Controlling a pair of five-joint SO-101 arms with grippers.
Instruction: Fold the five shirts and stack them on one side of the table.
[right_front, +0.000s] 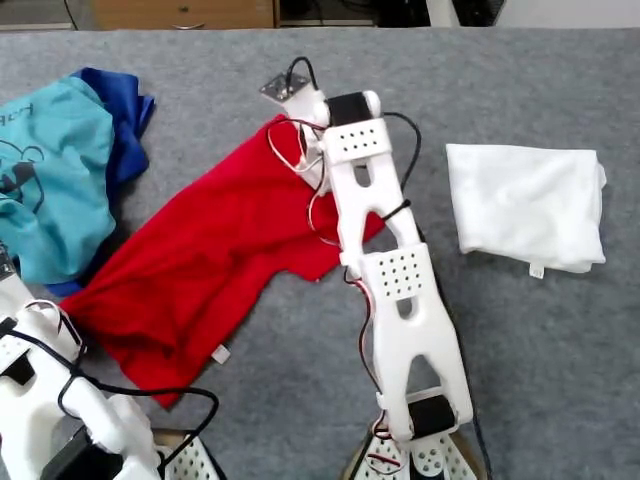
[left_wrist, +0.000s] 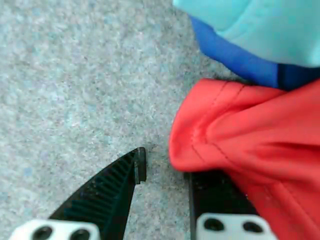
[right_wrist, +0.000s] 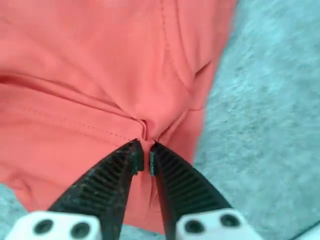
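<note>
A red shirt (right_front: 215, 250) lies spread diagonally across the middle of the grey table. My right gripper (right_wrist: 143, 156) is at its far end, shut on a pinched fold of the red shirt (right_wrist: 100, 75). At the shirt's near left corner my left gripper (left_wrist: 166, 170) stands open just above the table. The red shirt's hem (left_wrist: 235, 135) covers one fingertip, and the other finger (left_wrist: 117, 190) is on bare table. A teal shirt (right_front: 50, 170) lies crumpled on a blue shirt (right_front: 125, 120) at the far left. On the right lies a folded white shirt (right_front: 525, 205).
The right arm (right_front: 400, 290) reaches up the table's middle, over the red shirt's edge. The left arm's base (right_front: 50, 410) is at the near left corner. Bare grey table (right_front: 560, 360) lies at the near right and along the far edge.
</note>
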